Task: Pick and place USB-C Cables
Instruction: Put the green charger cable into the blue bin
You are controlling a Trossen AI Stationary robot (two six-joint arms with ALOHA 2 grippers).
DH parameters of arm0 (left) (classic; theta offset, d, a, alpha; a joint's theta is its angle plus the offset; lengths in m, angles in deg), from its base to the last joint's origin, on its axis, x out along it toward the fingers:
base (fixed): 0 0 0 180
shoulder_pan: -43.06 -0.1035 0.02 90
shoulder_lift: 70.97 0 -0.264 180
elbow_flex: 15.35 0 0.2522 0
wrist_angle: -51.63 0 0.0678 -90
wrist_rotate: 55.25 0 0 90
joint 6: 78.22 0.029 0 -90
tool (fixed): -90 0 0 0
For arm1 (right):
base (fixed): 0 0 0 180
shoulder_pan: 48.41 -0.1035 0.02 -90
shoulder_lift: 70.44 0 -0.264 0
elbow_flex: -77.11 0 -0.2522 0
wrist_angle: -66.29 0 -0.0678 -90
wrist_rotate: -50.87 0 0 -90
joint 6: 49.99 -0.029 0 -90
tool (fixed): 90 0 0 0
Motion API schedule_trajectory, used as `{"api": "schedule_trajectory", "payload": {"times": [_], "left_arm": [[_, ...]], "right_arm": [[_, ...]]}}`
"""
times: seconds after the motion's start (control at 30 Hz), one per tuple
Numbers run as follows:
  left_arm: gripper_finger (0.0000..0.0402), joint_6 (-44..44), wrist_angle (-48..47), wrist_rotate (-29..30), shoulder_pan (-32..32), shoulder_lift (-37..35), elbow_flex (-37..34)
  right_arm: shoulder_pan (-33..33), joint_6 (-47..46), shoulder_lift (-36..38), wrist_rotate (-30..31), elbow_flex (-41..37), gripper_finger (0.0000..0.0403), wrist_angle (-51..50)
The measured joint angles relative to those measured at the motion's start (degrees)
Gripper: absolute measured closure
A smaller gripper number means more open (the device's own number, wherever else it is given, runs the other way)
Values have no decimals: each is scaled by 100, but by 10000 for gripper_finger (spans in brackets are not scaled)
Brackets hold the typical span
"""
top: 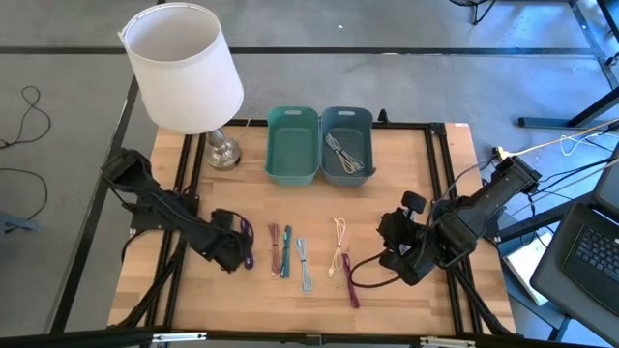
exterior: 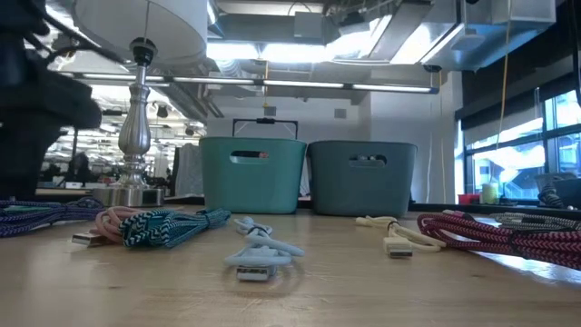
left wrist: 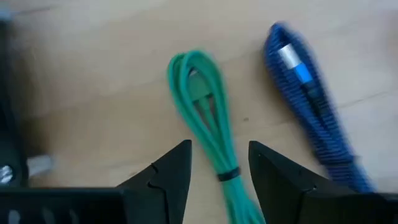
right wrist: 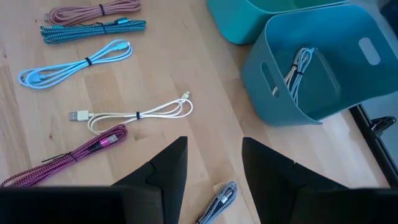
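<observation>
My left gripper point(left wrist: 219, 177) is open and points down at the table's near left. A green folded cable point(left wrist: 205, 118) lies flat on the wood, its tied end between the fingers, which stand either side without touching it. A blue-purple braided cable point(left wrist: 311, 106) lies beside it point(top: 249, 242). In the high view the gripper hides the green cable. Pink point(top: 275, 246), teal point(top: 286, 251), light blue point(top: 304, 263), cream point(top: 338, 246) and magenta point(top: 350, 282) cables lie in a row. My right gripper point(right wrist: 214, 165) hangs open above the near right point(top: 401, 256).
A green bin point(top: 292, 145) and a grey-blue bin point(top: 346, 145) stand side by side at the far middle; a grey cable point(right wrist: 297, 71) lies in the grey-blue one. A lamp with a white shade point(top: 184, 68) stands far left. A black-and-white braided cable point(right wrist: 217, 205) lies below my right gripper.
</observation>
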Motion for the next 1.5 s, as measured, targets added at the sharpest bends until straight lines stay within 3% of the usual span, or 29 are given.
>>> {"api": "schedule_trajectory", "payload": {"times": [0.2,0.37,0.47,0.6,0.67,1.03,1.17,1.37,1.5], "left_arm": [[247,117,118,-272,-84,332,0],[261,243,343,-145,-78,475,9],[286,266,352,-129,-72,549,21],[356,405,338,44,-7,548,19],[384,428,242,114,37,495,19],[395,425,-940,225,589,-372,248],[396,656,-1077,977,903,-770,563],[396,1769,-794,3146,1443,-1170,1061],[394,3271,245,4643,1720,-1363,1147]], "right_arm": [[0,-1,-2,65,0,247,3],[0,-1,-2,86,-2,247,10],[0,-1,-2,87,-2,247,25],[0,-1,-2,87,-2,247,25],[0,1,-2,87,-2,247,25],[0,1,-2,91,-2,247,23],[0,1,-2,142,-2,247,19],[1,16,-2,304,-2,247,17],[0,19,-2,444,-2,247,21]]}}
